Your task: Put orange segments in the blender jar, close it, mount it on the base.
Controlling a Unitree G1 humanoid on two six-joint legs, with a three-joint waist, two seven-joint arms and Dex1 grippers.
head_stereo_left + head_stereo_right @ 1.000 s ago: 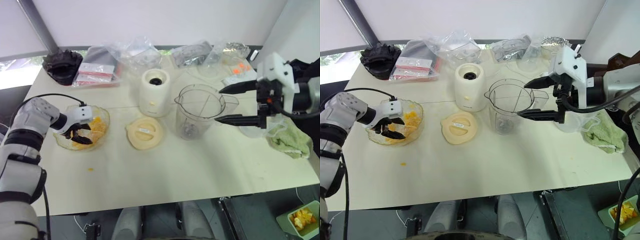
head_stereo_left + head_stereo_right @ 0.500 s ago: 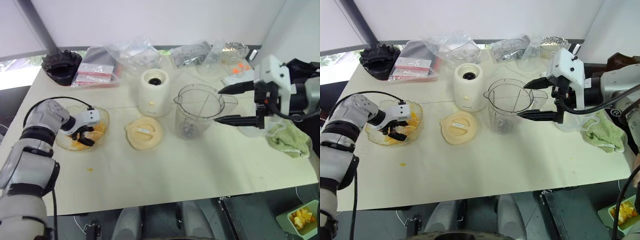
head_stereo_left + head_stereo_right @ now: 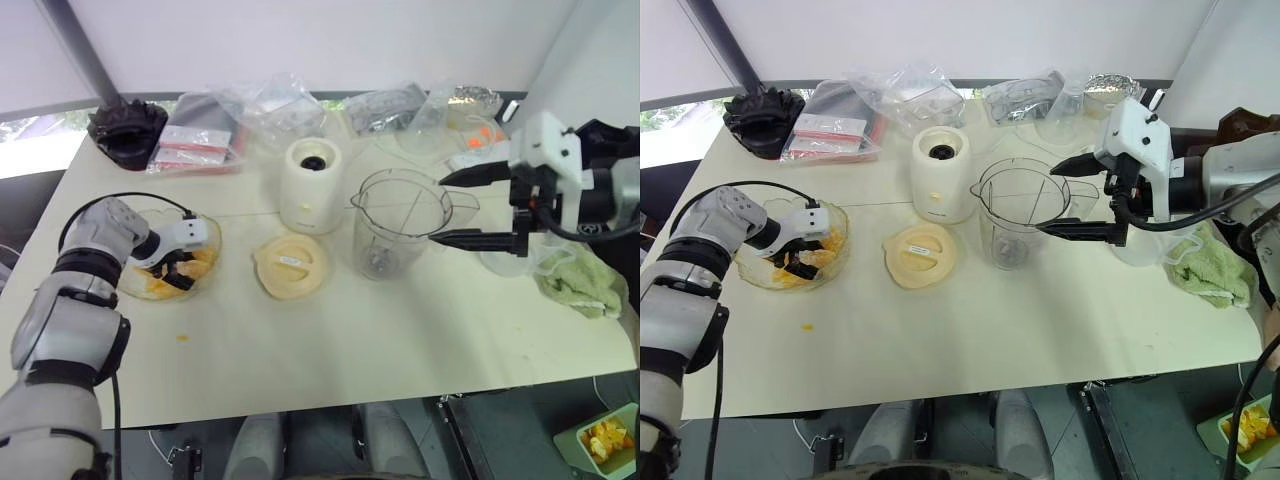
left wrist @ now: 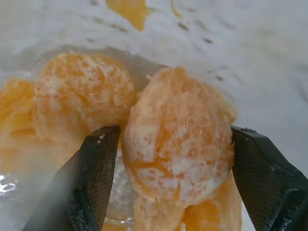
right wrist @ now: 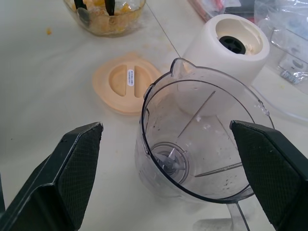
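Cream table [image 3: 400, 340] is holding everything, with a white wall behind it. At nine o'clock a clear bowl [image 3: 835, 255] is sitting near the table's edge, with orange segments [image 3: 825, 240] in it. The left gripper [image 3: 180, 272] is reaching down into the bowl. Up close, its two black fingers [image 4: 94, 178] are sitting on either side of one segment [image 4: 178, 144], touching it or very nearly, though I cannot be sure they are squeezing it yet. More segments are lying just beside it.

In the middle, the jar [image 3: 400, 225] is standing upright and empty, with dark blades [image 5: 168, 161] at its bottom. The base [image 3: 310, 185] is standing just beside it, at about eleven o'clock from the jar. The round lid [image 3: 290, 265] is lying flat between the bowl and the jar.

At three o'clock the right gripper [image 3: 470, 208] is hanging in the air by the jar's rim, its fingers spread wide and holding nothing. Plastic bags [image 3: 270, 105] are lying along the far edge at twelve o'clock.
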